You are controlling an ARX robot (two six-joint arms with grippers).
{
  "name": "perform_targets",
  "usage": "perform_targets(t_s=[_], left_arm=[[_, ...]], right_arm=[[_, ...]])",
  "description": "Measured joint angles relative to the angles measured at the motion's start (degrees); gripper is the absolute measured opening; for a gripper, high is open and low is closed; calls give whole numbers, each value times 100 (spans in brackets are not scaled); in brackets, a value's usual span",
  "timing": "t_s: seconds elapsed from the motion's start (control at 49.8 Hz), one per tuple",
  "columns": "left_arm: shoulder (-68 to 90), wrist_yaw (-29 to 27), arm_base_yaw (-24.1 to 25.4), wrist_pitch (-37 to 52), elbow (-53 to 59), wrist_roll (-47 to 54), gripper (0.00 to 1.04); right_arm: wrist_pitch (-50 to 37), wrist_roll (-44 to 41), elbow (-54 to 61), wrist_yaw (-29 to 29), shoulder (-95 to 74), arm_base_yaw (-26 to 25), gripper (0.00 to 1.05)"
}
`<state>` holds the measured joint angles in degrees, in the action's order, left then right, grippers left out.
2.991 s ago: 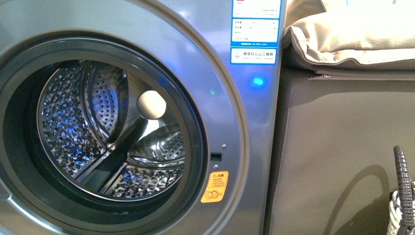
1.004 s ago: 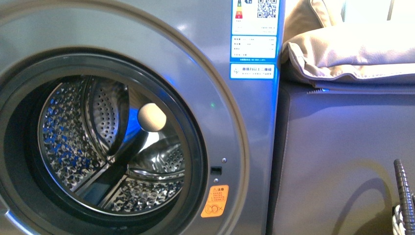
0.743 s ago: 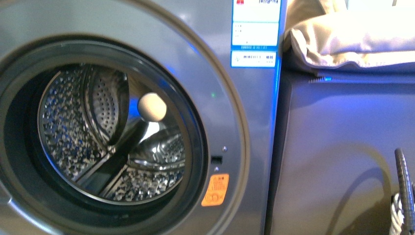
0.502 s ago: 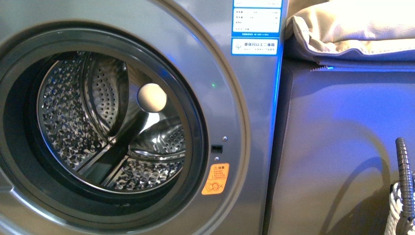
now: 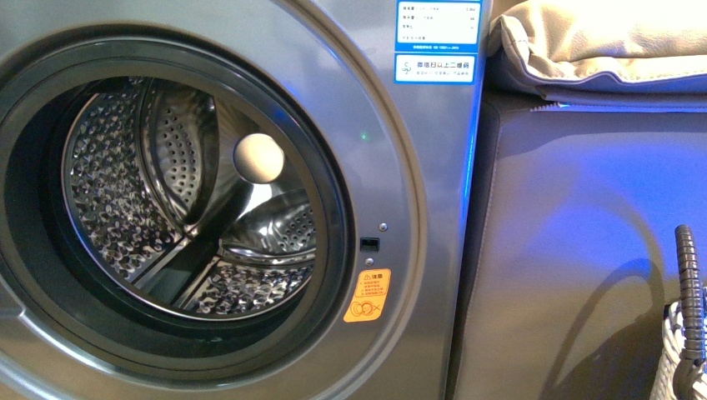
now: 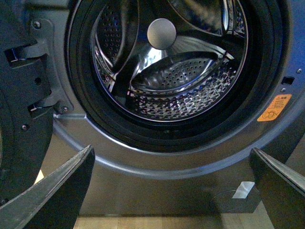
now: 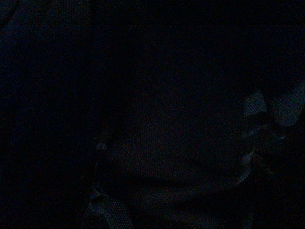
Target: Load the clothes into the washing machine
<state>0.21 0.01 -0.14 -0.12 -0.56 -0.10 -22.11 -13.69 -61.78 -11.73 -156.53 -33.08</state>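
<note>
Right now the washer (image 5: 417,167) fills most of the front view, and its round hole is open. Inside is the shiny drum (image 5: 125,208), full of little holes, with a pale round knob (image 5: 258,158) at the back. An orange sticker (image 5: 367,296) sits on the washer's front, just beside the black ring around the hole. Blue and white labels (image 5: 435,68) sit higher up.

Just beside the washer stands a grey-brown sofa (image 5: 567,250) with a beige cushion (image 5: 600,42) on top. The dark wrapped handle of a white woven basket pokes up at the corner, in front of the sofa.

In the left wrist view, the left gripper (image 6: 170,150) hangs low in front of the hole. Its two dark fingers (image 6: 57,191) are spread wide with nothing between them. The dark door (image 6: 24,119) is swung open to one side, and a wooden floor (image 6: 143,222) shows below.

The right wrist view is dark (too dark to tell anything). So I cannot tell how the right gripper is, or where the clothes are.
</note>
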Motion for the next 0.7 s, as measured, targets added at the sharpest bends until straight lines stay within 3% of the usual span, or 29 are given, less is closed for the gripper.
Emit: perform_targets(t_s=[0.703], left_arm=[[0, 0, 0, 0, 0, 0, 98]], right_arm=[[-570, -138, -157, 90, -785, 66, 97]])
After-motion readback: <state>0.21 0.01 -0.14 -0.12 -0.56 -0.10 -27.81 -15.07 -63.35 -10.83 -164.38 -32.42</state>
